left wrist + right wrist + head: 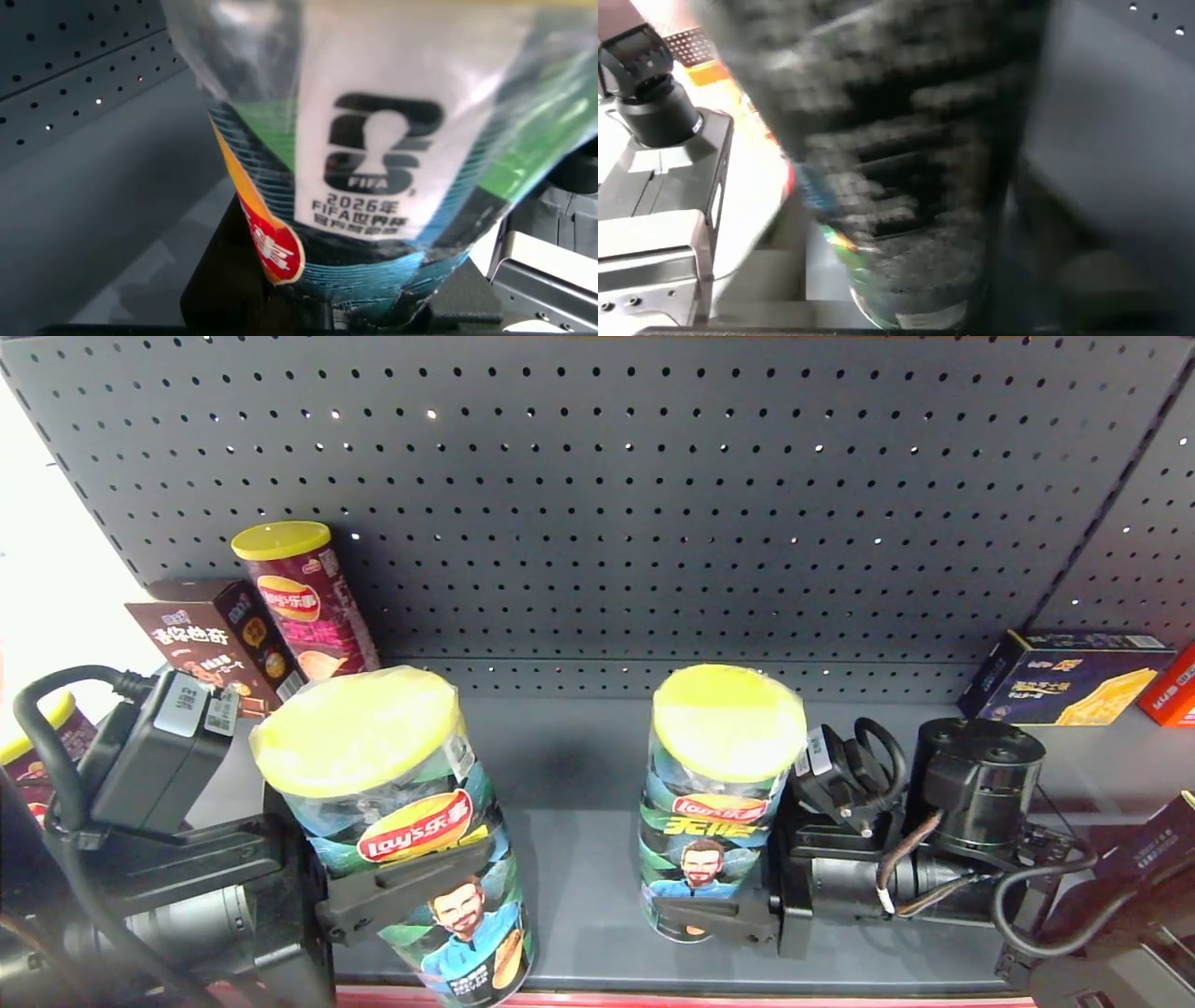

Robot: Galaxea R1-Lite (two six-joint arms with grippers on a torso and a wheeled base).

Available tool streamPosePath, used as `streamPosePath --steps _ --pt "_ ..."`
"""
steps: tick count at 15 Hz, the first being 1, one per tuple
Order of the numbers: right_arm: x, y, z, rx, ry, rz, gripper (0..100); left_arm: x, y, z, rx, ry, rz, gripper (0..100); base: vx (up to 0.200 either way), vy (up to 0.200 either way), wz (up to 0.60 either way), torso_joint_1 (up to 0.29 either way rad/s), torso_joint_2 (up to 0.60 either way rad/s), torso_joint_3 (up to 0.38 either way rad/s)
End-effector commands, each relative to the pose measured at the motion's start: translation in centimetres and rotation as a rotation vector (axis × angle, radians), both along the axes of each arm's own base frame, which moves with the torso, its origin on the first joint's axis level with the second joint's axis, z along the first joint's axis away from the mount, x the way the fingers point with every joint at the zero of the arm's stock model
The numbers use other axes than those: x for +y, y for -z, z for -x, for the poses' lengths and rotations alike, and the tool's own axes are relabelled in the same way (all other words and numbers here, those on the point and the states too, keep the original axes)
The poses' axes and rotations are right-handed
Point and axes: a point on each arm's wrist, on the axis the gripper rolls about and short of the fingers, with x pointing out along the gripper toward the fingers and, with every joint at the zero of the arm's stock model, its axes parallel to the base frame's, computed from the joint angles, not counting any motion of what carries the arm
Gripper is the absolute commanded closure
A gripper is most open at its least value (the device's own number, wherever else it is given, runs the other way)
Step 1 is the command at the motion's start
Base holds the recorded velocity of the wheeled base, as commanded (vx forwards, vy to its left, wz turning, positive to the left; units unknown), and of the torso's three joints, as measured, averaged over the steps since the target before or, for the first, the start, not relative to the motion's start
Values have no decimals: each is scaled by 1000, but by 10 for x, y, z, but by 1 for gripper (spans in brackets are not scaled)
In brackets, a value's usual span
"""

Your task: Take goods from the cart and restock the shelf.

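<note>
**Where each pincer sits at a can at the shelf front**

As the head view looks down, the left pincer (420, 887) sits nearest, at the front lip of the shelf (579, 859). It is closed around the lower half of the left can (373, 775). One black finger (373, 896) crosses the can's printed face, and the other is hidden behind it. This can is green with a yellow lid, lid up, and its base is at the lip. Whether it rests there I cannot tell. In the left wrist view the left can (374, 168) rises close before the camera, with a dark jaw beneath it.

Right of the left pincer and a little deeper in, the right pincer (700, 905) is opening around the right can (719, 784) low on its body. This is a matching green can that stands upright with its base on the shelf, well apart from the left one. The right wrist view shows the right can (906, 187) only as a blur, close up.

Left of the left pincer, a third yellow lid (28, 719) peeks from behind a cable. Beyond that pincer a maroon can (303, 602) stands at the pegboard (607, 504), with a brown box (210, 639) just beside it on its left. Beyond the right pincer and off to its right, a blue box (1064, 677) lies near the pegboard. A red box (1172, 695) lies just beside it at the edge.
</note>
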Motion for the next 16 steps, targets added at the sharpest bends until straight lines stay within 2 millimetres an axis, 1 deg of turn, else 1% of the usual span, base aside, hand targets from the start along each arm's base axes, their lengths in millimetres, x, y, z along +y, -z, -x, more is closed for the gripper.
streamPosePath --steps 1,2,5,8,10,11,12,13,14,15,16 --pt "-1 -3 2 -10 -3 -7 0 0 2 1 6 0 -3 100 0 0 0 0 0 0" --pt "-6 -10 7 -33 0 -23 0 1 6 3 21 0 -10 100 0 0 0 0 0 0" --pt "-27 -30 18 -86 41 -59 0 4 9 9 21 0 -10 100 0 0 0 0 0 0" --pt "-51 -48 42 -144 70 -95 0 6 12 13 30 1 -13 100 0 0 0 0 0 0" --pt "-72 -55 61 -176 107 -113 0 6 10 12 24 2 -10 100 0 0 0 0 0 0" --pt "-79 -57 66 -190 125 -119 0 6 9 12 19 2 -8 100 0 0 0 0 0 0" --pt "-93 -61 74 -217 171 -132 0 5 7 11 14 2 -5 100 0 0 0 0 0 0" --pt "-111 -66 86 -227 241 -154 0 5 6 11 10 2 -3 100 0 0 0 0 0 0" --pt "-131 -71 104 -214 359 -201 0 5 6 11 8 1 -1 100 0 0 0 0 0 0" --pt "-141 -71 119 -201 471 -240 0 6 5 12 6 1 0 100 0 0 0 0 0 0" --pt "-147 -70 133 -198 563 -270 0 7 4 14 -1 1 4 100 0 0 0 0 0 0"
